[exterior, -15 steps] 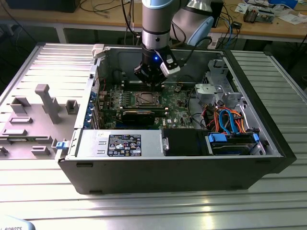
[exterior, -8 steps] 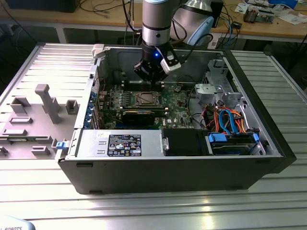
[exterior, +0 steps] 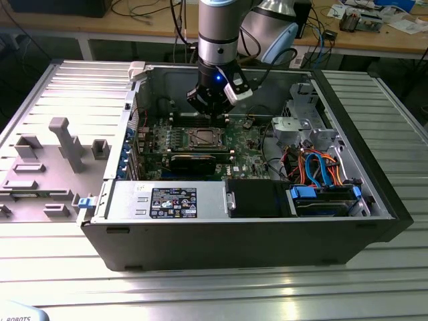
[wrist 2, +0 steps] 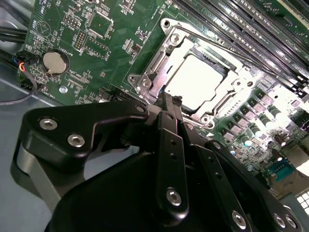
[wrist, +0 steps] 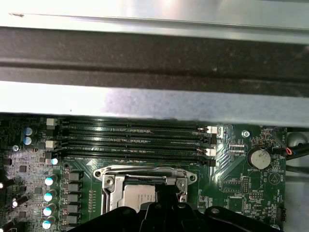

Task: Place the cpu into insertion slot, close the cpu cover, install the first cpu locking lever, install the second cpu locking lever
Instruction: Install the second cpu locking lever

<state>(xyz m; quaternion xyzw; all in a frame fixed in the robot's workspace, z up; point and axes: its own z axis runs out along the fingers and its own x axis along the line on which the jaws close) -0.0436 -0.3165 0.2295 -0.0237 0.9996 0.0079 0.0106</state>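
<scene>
Lying beneath gripper point(wrist 2: 170, 104): cpu point(wrist 2: 195, 79)

Not much legible from here.
- Black-and-white label point(exterior: 173, 202) on the silver housing point(exterior: 214, 200) at the front of the open computer case point(exterior: 267, 247): several lines of print and symbols, too small to make out.
- Small white sticker point(exterior: 142, 188) just beside it: illegible.
- White lettering on the green motherboard point(wrist: 231, 186) in both wrist views, including by the coin cell point(wrist: 259, 158): too fine to read.
- Faint marks on the cpu point(wrist: 140, 198) in the first wrist view: unreadable.
- White object point(exterior: 17, 314) at the exterior view's lower left corner carries printed lettering, partly cut off.
</scene>
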